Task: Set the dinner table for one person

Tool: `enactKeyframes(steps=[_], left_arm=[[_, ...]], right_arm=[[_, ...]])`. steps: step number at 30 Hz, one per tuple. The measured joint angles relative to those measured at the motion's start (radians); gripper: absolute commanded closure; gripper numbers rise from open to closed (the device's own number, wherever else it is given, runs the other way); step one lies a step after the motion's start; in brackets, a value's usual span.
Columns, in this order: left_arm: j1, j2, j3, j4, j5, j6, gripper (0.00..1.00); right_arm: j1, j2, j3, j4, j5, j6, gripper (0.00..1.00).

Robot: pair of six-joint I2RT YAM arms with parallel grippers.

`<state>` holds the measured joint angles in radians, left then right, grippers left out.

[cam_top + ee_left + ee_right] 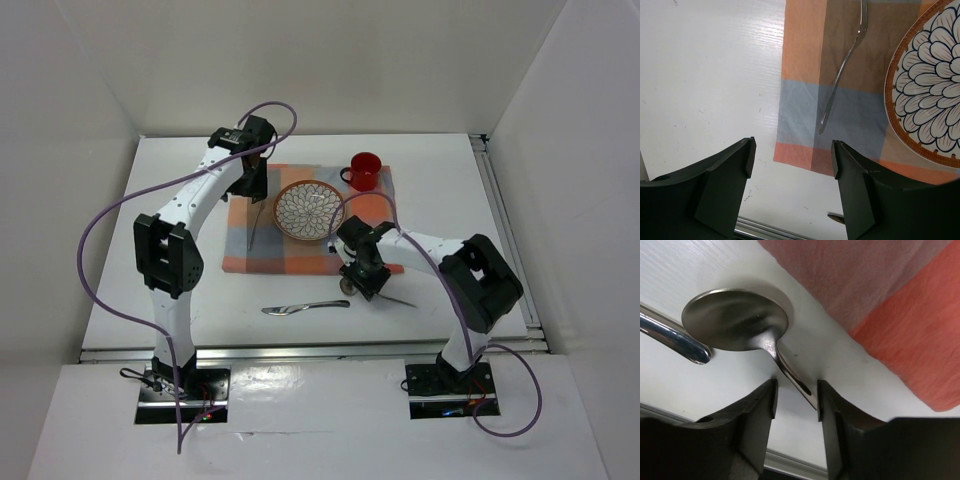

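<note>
The white dinner table (160, 190) carries an orange-and-blue-grey checked cloth (300, 245). On the cloth are a flower-patterned plate (309, 210), a red mug (364, 171) and a fork (252, 226). A knife (305, 308) lies on the bare table in front of the cloth. My left gripper (255, 185) is open and empty above the cloth's left part, with the fork (840, 75) and plate (930, 85) ahead of it. My right gripper (796, 390) is open low over the table. Its jaws straddle the handle of a spoon (735, 320), and the handle touches the right finger.
The table's metal rail (300, 348) runs along the near edge. White walls close in the left, back and right. The knife's end (670, 337) lies right beside the spoon's bowl. The cloth's edge (900, 300) is just past the spoon.
</note>
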<state>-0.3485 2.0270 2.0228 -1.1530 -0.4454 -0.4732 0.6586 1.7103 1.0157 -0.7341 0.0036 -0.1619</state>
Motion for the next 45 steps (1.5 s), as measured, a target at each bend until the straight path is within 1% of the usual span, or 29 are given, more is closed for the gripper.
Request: enactKeyframes(steps=[1, 2, 3, 4, 5, 7, 8, 9, 14, 20, 23, 26, 29, 32, 34, 39, 44, 45], left_arm=[[0.000, 0.000, 0.000, 0.000, 0.000, 0.000, 0.21], [0.000, 0.001, 0.000, 0.000, 0.000, 0.000, 0.21], [0.000, 0.001, 0.000, 0.000, 0.000, 0.000, 0.21], [0.000, 0.001, 0.000, 0.000, 0.000, 0.000, 0.21], [0.000, 0.001, 0.000, 0.000, 0.000, 0.000, 0.21], [0.000, 0.001, 0.000, 0.000, 0.000, 0.000, 0.21], [0.000, 0.001, 0.000, 0.000, 0.000, 0.000, 0.21], [0.000, 0.002, 0.000, 0.000, 0.000, 0.000, 0.21], [0.000, 0.017, 0.010, 0.000, 0.000, 0.000, 0.21], [0.000, 0.036, 0.033, -0.001, 0.000, 0.000, 0.21], [0.000, 0.036, 0.032, 0.004, 0.008, -0.001, 0.21], [0.000, 0.016, 0.005, 0.031, 0.031, -0.003, 0.21], [0.000, -0.026, -0.025, 0.041, 0.051, -0.004, 0.22], [0.000, -0.067, -0.030, 0.053, 0.062, -0.006, 0.22], [0.000, -0.087, -0.030, 0.057, 0.062, -0.009, 0.22], [0.000, -0.101, -0.034, 0.054, 0.062, -0.027, 0.22], [0.000, -0.101, -0.076, 0.053, 0.062, -0.029, 0.22], [0.000, -0.101, -0.082, 0.052, 0.062, -0.030, 0.22]], right_arm=[[0.000, 0.000, 0.000, 0.000, 0.000, -0.003, 0.61], [0.000, 0.000, 0.000, 0.001, 0.000, -0.008, 0.63], [0.000, 0.000, 0.000, 0.001, 0.000, -0.010, 0.67], [0.000, 0.000, 0.000, 0.001, 0.000, -0.010, 0.67], [0.000, 0.000, 0.000, 0.001, -0.002, -0.012, 0.74], [0.000, 0.001, 0.000, 0.001, -0.018, -0.021, 0.84], [0.000, 0.001, 0.000, 0.001, -0.027, -0.021, 0.95], [0.000, 0.001, 0.000, 0.001, -0.030, -0.023, 1.00], [0.000, -0.023, 0.000, 0.000, -0.021, -0.017, 1.00], [0.000, -0.182, 0.035, -0.029, 0.042, -0.003, 1.00], [-0.008, -0.253, 0.087, -0.027, 0.104, 0.052, 1.00], [-0.062, -0.263, 0.153, -0.020, 0.096, 0.125, 1.00], [-0.173, -0.174, 0.267, -0.020, 0.079, 0.229, 1.00], [-0.257, -0.013, 0.397, -0.004, 0.074, 0.349, 1.00], [-0.272, 0.067, 0.437, 0.008, 0.064, 0.393, 1.00], [-0.267, 0.244, 0.531, 0.010, 0.040, 0.475, 1.00], [-0.267, 0.329, 0.561, 0.019, 0.036, 0.514, 1.00], [-0.272, 0.339, 0.561, 0.022, 0.033, 0.522, 0.92]])
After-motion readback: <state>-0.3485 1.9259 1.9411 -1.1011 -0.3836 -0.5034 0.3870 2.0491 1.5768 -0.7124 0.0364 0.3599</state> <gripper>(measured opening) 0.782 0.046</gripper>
